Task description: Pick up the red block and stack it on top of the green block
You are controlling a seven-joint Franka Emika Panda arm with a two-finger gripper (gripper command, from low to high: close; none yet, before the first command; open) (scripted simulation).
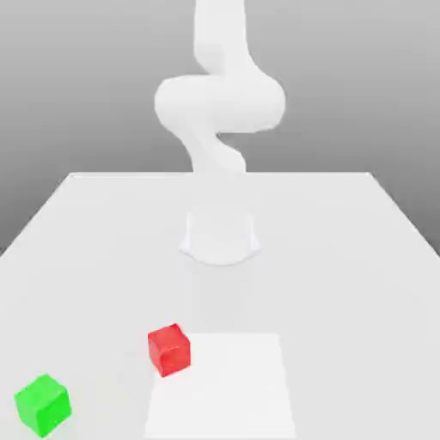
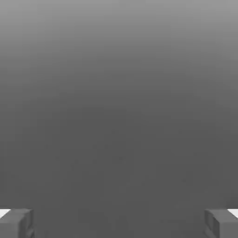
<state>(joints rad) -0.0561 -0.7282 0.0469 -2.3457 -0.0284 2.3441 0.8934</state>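
Exterior view: red block [image 1: 168, 349] sits on the white table [image 1: 344, 258], its edge touching the far-left corner of a brighter white square patch [image 1: 223, 387], the landmark used here. Block slightly rotated relative to the patch edges. Green block [image 1: 41, 403] lies well apart from the patch, toward the exterior view's left and a little nearer the camera than the red block. Blocks not touching. Arm [image 1: 219, 103] rises from its round base [image 1: 220, 236], behind the patch. Hand view: gripper [image 2: 119, 223] spread wide, fingertips [image 2: 16, 223] at opposite edges, nothing between them, plain grey background.
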